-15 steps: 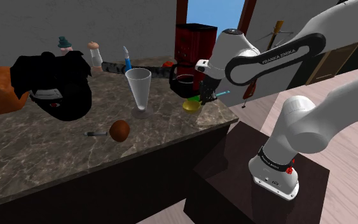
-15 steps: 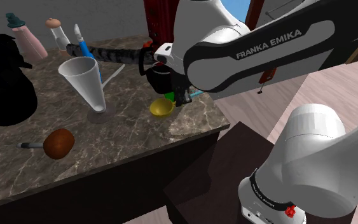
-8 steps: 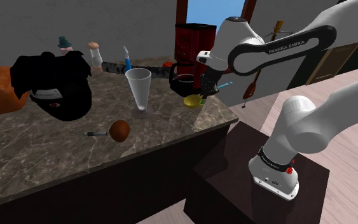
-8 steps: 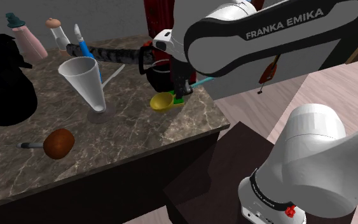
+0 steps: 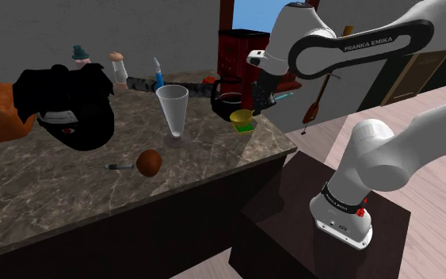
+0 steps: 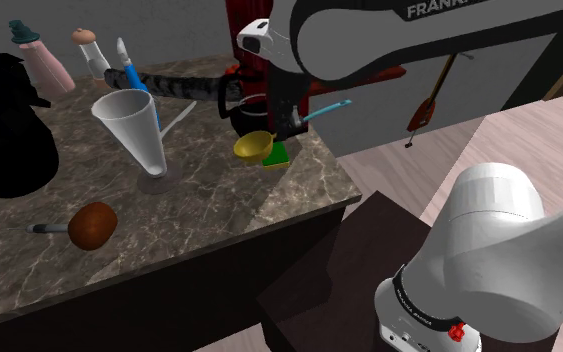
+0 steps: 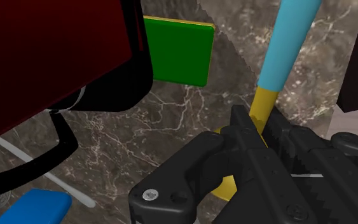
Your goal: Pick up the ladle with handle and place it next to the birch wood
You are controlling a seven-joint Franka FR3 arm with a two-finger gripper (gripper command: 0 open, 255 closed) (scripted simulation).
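— Where's the ladle (image 5: 242, 117)?
— Up over the marble counter's (image 5: 70, 186) right end, beside the coffee maker (image 5: 241, 49), above a green block (image 7: 177, 51). The black gripper (image 5: 262, 101) is clamped on its handle.

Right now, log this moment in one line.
gripper: shut on ladle | ladle: off counter by coffee maker | birch wood: behind conical glass

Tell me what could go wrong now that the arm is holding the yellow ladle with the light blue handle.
1. The gripper clasps the yellow ladle with a light blue handle at its thin neck, so it may pivot or slip.
2. The black carafe sits close beside it, and the tall clear glass stands toward the speckled grey log; a low swing could knock either.
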